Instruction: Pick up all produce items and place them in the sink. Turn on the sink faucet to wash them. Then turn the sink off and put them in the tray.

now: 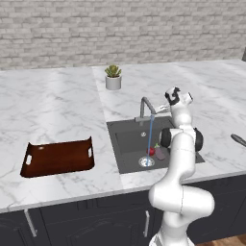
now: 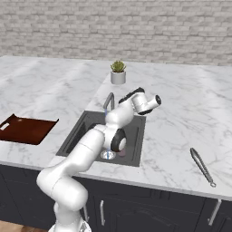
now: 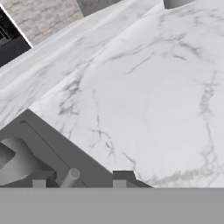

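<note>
Two jaws of the gripper [image 3: 78, 180] stand partly open, holding nothing, beside the faucet [image 1: 145, 108] lever. Water runs into the sink [image 1: 129, 139] beside the produce [image 1: 154, 152].

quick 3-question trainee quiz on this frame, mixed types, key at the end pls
1. True or false: water is running from the faucet into the sink.
2. Where are the red fruit and the purple vegetable? A) in the tray B) in the sink near the drain C) on the counter beside the plant
3. Fill in: the tray on the counter to the sink's left holds ____ produce.

Key:
1. True: a blue stream falls to the drain.
2. B
3. no
</note>
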